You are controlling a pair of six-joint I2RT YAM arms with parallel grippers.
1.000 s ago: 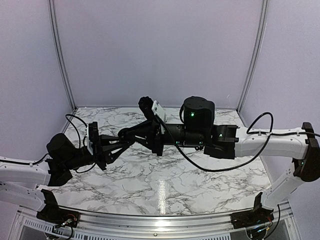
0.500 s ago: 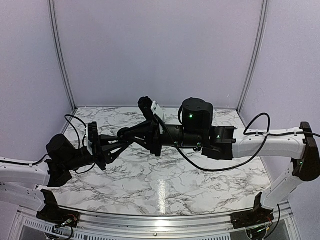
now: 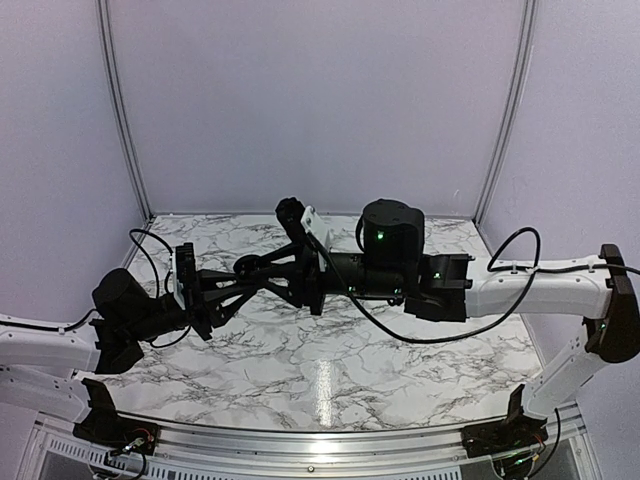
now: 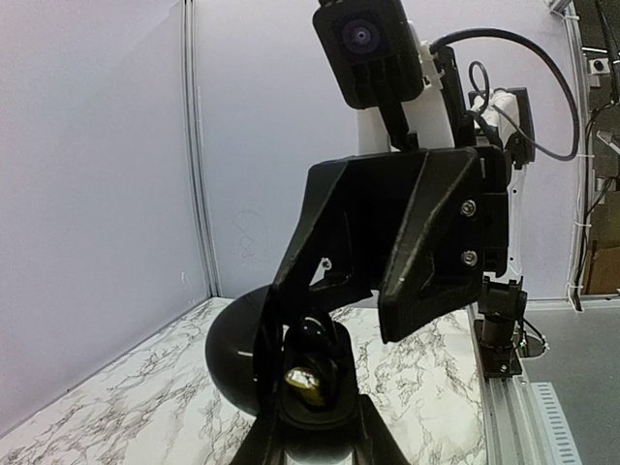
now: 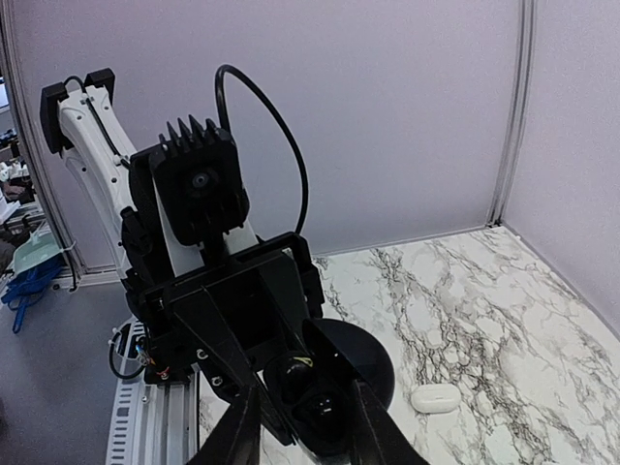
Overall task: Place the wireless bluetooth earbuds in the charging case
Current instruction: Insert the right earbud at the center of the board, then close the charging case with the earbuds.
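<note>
1. A round black case (image 4: 232,354) is grasped by the left claw (image 4: 315,431) and held in the air, well above the worktop (image 5: 504,320).
2. The right claw (image 5: 302,431) is pointed at the left claw, almost tip to tip. Its fingers are seen a little apart around something dark and glossy, and they are opening to let that thing go.
3. What looks like a small black earbud (image 4: 312,336) is lodged in the mouth of the case, just ahead of the left claw's fingertips and above a yellowish glint. Whether it is fully seated cannot be told.
4. A white pill-shaped thing (image 5: 435,398) is seen on the worktop, below the right claw and off to one side.
5. If the earbud is only half seated, it could be dragged out when the right claw is drawn away, and dropped to the worktop.
6. With the claws so close, the case could be knocked and twisted in its grip.
</note>
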